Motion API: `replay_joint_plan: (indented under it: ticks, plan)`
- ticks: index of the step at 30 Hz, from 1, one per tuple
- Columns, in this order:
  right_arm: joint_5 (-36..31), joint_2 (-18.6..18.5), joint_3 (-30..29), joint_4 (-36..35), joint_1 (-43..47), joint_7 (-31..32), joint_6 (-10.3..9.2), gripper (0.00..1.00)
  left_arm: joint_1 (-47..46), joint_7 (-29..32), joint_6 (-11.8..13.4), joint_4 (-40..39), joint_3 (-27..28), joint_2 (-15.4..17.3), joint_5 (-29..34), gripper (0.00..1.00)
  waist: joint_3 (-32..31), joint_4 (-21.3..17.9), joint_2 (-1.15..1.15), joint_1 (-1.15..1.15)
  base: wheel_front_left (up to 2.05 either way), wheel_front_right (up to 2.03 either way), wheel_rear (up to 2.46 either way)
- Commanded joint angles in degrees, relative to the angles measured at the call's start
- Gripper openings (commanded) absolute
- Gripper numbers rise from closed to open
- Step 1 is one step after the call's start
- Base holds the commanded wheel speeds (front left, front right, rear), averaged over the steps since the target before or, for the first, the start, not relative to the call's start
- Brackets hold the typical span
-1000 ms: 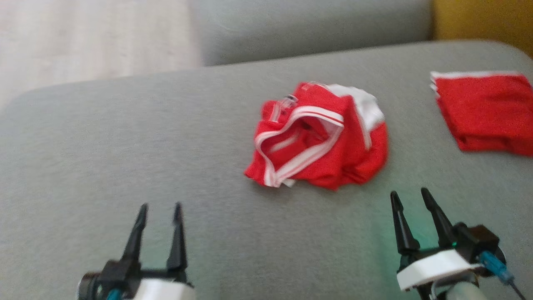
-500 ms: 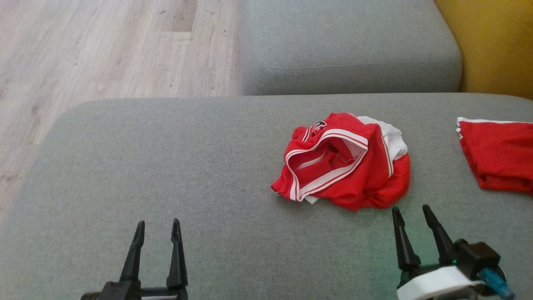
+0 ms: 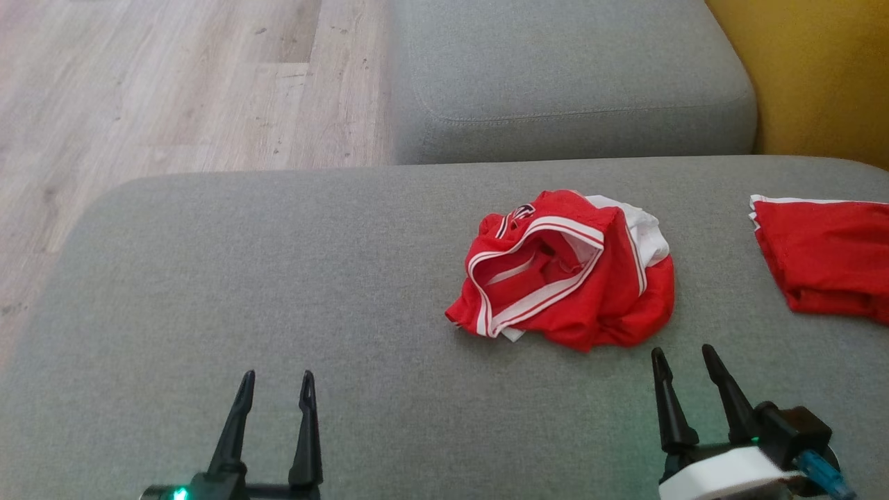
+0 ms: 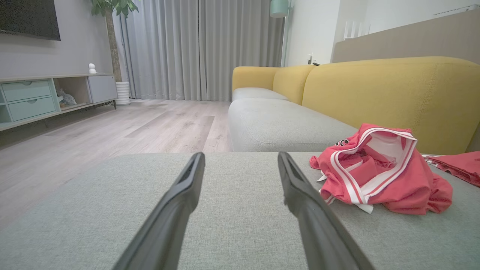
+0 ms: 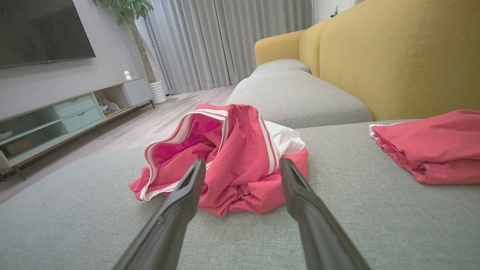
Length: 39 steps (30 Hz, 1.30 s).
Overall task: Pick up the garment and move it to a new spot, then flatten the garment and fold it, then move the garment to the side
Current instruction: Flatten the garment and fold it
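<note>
1. Head view: garment point(image 3: 566, 271) lies crumpled on grey cushion, just right of centre.
2. Over its near edge, left gripper point(image 3: 278, 376) and right gripper point(image 3: 680, 351) stand spread wide, empty.
3. Pickup pending; left gripper should advance and pinch fabric.

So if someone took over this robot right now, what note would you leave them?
Left gripper: open, empty, above the grey fabric sofa cushion.
Right gripper: open, empty, just short of the crumpled red garment with white stripes.
A folded red cloth lies farther right on the cushion.
Done: nothing; garment not yet picked up.
To do: pick up, move, flatten, fold, set aside.
</note>
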Motion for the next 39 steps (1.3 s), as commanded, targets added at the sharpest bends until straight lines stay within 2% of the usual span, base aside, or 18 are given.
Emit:
replay_joint_plan:
  ticks: [1, 15, 22, 25, 28, 33, 39]
  plan:
    - [-0.2, -0.2, 1.3, -2.1, -1.5, -0.2, -0.04, 1.0, -1.3, -0.5, 0.0, -1.6, 1.4, -0.4, 0.4, 1.0, 0.0, 0.0, 0.0, 0.0, 0.0, 0.0, 0.0]
    - [-0.2, -0.2, 2.1, -2.2, -1.3, -0.2, -0.04, 1.0, -1.1, -0.5, -0.5, -1.2, 0.5, -0.4, 0.4, 1.0, 0.0, -1.2, 0.0, 0.0, 0.0, 0.0, 0.0]
    - [-0.5, -0.4, 3.9, -3.0, -2.8, -0.2, -0.04, 1.0, -4.5, -0.5, -2.5, 0.3, -2.4, -0.4, -0.8, 1.0, 2.3, -6.5, 0.0, 0.0, 0.0, 0.0, 0.0]
    - [-0.6, -0.9, 5.1, -3.4, -3.6, -0.2, -0.04, 1.0, -8.0, -0.5, -5.6, 2.7, -5.9, -0.4, -2.6, 1.0, 3.6, -10.0, 0.0, 0.0, 0.0, 0.0, 0.0]
    - [-0.6, -1.3, 6.3, -3.8, -4.5, -0.2, -0.04, 1.0, -12.5, -0.5, -7.4, 5.7, -9.3, -0.4, -4.5, 1.0, 5.0, -13.8, 0.0, 0.0, 0.0, 0.0, 0.0]
    - [-0.4, -1.4, 7.4, -4.9, -6.4, -0.2, -0.04, 1.0, -22.0, -0.5, -8.8, 13.1, -14.5, -0.4, -8.6, 1.0, 9.5, -19.7, 0.0, 0.0, 0.0, 0.0, 0.0]
    - [0.8, -0.7, 9.1, -6.9, -9.5, -0.2, -0.04, 1.0, -37.8, 1.2, -9.7, 25.4, -18.9, -0.4, -13.9, 1.0, 17.4, -24.8, 0.0, 0.0, 0.0, 0.0, 0.0]
